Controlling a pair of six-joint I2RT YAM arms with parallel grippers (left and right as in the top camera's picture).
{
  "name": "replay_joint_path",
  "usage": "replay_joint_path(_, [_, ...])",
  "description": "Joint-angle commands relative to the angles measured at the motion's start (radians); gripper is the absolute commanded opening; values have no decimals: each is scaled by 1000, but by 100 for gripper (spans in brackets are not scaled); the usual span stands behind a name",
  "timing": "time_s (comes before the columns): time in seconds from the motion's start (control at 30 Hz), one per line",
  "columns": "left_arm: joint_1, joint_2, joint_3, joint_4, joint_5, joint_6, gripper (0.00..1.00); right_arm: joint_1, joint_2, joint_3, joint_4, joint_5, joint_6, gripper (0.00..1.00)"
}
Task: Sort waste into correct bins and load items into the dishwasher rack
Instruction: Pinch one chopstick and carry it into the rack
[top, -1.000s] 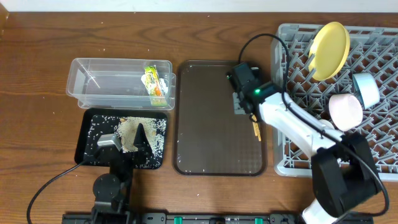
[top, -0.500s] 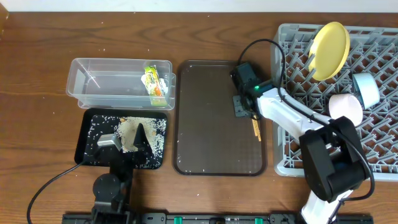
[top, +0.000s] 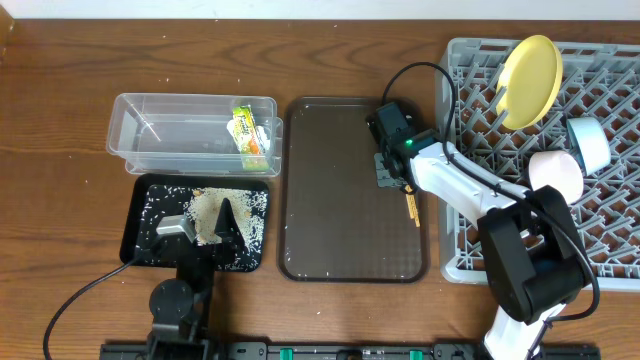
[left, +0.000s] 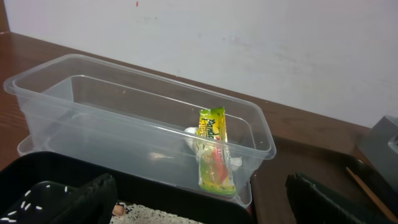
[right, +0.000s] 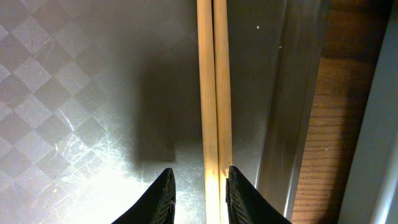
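Observation:
Two wooden chopsticks (right: 212, 81) lie side by side along the right edge of the brown tray (top: 340, 200). My right gripper (right: 200, 190) is low over them and open. Its right finger (right: 241, 196) touches the pair; its left finger stands apart with a gap. The chopsticks' near tips (top: 411, 206) stick out below the gripper. My left gripper (left: 199, 199) hangs wide open over the black tray (top: 145, 215), which holds white rice scraps (top: 238, 208). The green-and-orange wrapper (left: 214, 149) lies in the clear tub (top: 170, 140). In the grey rack (top: 600, 230) are the yellow plate (top: 530, 67), blue bowl (top: 588, 142) and pinkish bowl (top: 555, 177).
The rack's left wall stands just right of the brown tray, with a narrow strip of wooden table (right: 339, 124) between them. The right arm's cable loops above the tray toward the rack. A white wall rises behind the tub.
The right arm's forearm has swung nearer the tray while its gripper stayed over the chopsticks, shifting only slightly. The left arm has not moved.

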Motion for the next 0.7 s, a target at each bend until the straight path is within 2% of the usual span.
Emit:
replay_joint_path(0.0, [4, -5, -20, -37, -11, 13, 90, 4, 14, -3, 2, -2, -16, 26])
replay_joint_path(0.33, [4, -5, -20, -37, -11, 13, 89, 4, 67, -39, 13, -20, -10, 25])
replay_joint_path(0.5, [4, -5, -20, -37, -11, 13, 90, 12, 63, -37, 10, -128, -9, 1])
replay_joint_path(0.67, [4, -5, -20, -37, -11, 13, 90, 22, -6, -18, 10, -206, -12, 1])
